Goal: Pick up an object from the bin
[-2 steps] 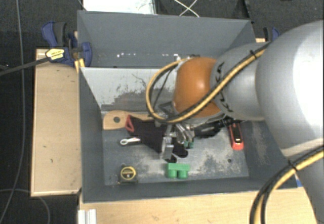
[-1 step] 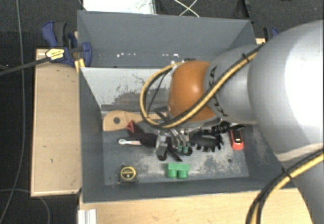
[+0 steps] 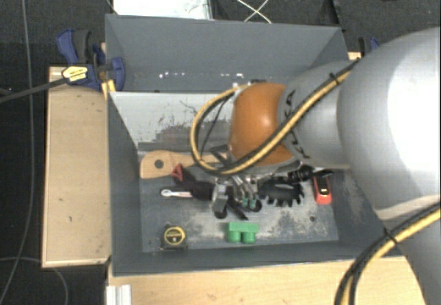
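Hand [image 3: 231, 206] low, just beside green block [image 3: 242, 231].
Block is small, bright, two-lobed; hand's opening cannot be told.

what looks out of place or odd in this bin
Nothing stands out. The green block, tape measure and wooden handle lie loose on the bin floor, with the gripper low in the middle.

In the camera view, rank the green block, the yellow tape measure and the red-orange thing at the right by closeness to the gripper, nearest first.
1. Green block, just below the gripper in the view.
2. Yellow tape measure, lower left.
3. Red-orange thing, far right.
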`<state>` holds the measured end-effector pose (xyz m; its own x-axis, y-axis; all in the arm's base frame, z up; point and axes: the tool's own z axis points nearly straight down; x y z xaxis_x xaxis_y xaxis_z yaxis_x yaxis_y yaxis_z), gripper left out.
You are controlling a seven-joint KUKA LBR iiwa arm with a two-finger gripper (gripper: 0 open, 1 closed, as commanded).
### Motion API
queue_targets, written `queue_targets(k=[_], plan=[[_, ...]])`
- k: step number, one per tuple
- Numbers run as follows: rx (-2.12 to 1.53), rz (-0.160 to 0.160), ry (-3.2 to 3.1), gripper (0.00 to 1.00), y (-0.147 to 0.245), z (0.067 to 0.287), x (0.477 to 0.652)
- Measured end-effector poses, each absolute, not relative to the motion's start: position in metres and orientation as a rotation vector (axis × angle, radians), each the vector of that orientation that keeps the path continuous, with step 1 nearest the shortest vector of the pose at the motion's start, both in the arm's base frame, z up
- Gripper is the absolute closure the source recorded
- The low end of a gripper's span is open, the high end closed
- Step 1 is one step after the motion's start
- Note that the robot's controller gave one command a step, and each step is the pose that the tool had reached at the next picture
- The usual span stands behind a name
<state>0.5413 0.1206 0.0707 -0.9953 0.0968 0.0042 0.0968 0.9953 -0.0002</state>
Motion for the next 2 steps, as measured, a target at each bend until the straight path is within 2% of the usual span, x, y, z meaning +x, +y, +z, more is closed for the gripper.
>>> queue_targets(k=[1, 2], plan=[[-0.151, 0.0, -3.133, 1.0, 0.12, 0.08, 0.54], [-0.151, -0.001, -3.135, 1.0, 0.12, 0.101, 0.541]])
